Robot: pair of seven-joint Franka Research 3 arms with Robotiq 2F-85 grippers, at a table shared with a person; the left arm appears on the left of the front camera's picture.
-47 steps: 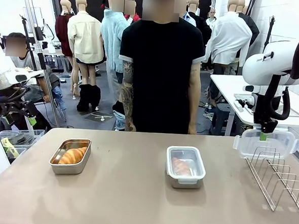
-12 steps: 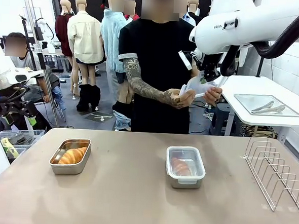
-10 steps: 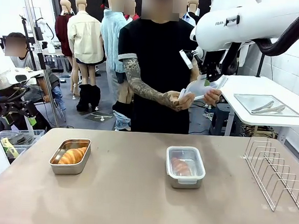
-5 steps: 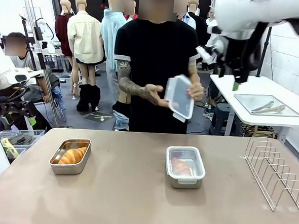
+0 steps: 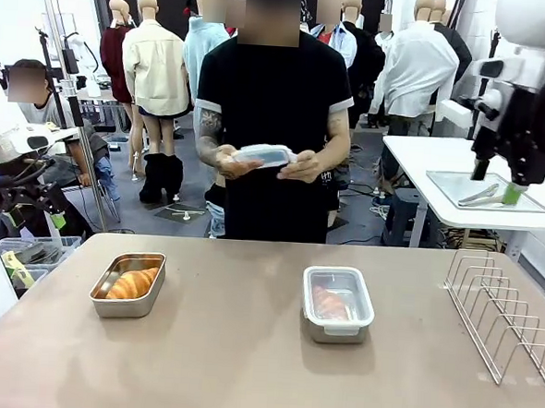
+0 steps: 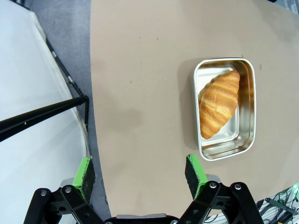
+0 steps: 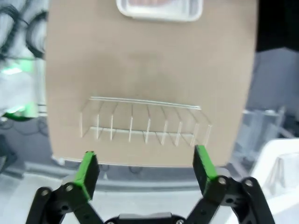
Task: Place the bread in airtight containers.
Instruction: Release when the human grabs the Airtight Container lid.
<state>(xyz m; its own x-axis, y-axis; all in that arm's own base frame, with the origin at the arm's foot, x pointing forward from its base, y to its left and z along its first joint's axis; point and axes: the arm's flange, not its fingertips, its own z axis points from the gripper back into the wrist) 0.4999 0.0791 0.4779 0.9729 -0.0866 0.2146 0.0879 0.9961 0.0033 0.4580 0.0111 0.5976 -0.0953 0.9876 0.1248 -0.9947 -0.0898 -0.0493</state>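
One croissant (image 5: 133, 282) lies in an open steel tin (image 5: 100, 306) on the table's left; the left wrist view looks down on that croissant (image 6: 218, 103) in the tin (image 6: 248, 78). A second tin (image 5: 338, 303), at the middle, wears a translucent lid with bread dimly visible under it, and it also shows at the top of the right wrist view (image 7: 160, 7). The person holds another lid (image 5: 266, 155) flat in both hands. My left gripper (image 5: 36, 219) (image 6: 140, 171) hangs open off the table's left edge. My right gripper (image 5: 496, 181) (image 7: 145, 168) is open and empty, high at the far right.
A wire rack (image 5: 502, 315) (image 7: 145, 122) stands at the table's right edge. Behind it is a white side table with a metal tray (image 5: 486, 191) and tongs. The person stands at the far edge, between the two tins.
My right gripper opened and let go of the lid into the person's hands, then swung away to the right. The person took the lid and now holds it flat.
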